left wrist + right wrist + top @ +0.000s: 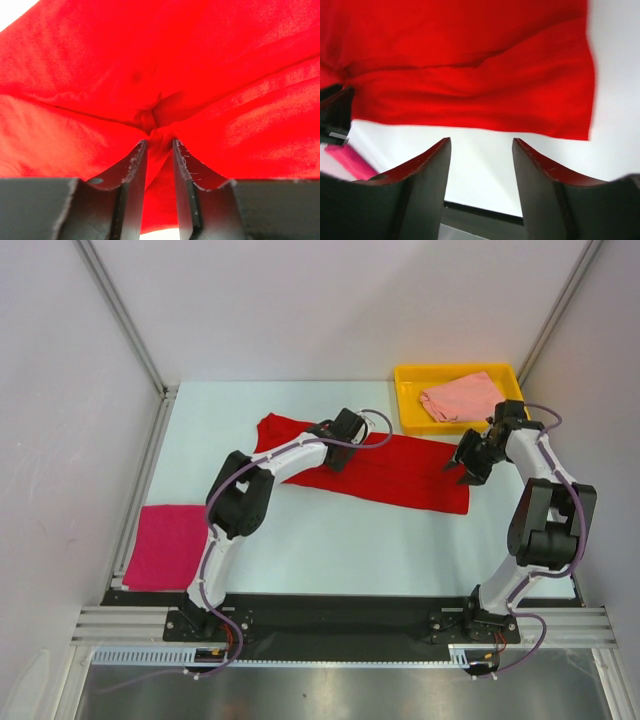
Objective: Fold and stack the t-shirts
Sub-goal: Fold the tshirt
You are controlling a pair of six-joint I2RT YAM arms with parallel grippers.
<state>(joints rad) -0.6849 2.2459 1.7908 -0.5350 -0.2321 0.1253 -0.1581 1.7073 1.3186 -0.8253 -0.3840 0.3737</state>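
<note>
The bright red t-shirt (400, 475) lies spread across the middle of the table. My left gripper (335, 455) is down on its left half. In the left wrist view, that gripper (160, 142) is closing on a puckered fold of the red cloth (150, 60). My right gripper (462, 468) hovers at the shirt's right end. It is open (481, 141) with only bare table between its fingers, and the red hem (470, 65) lies just ahead. The magenta t-shirt (165, 545) lies folded at the left. The salmon t-shirt (460, 398) sits crumpled in the tray.
A yellow plastic tray (410, 375) stands at the back right, close behind my right arm. Metal rails run along the table's left side and front edge. White walls enclose the workspace. The magenta cloth (350, 160) shows at the left edge of the right wrist view.
</note>
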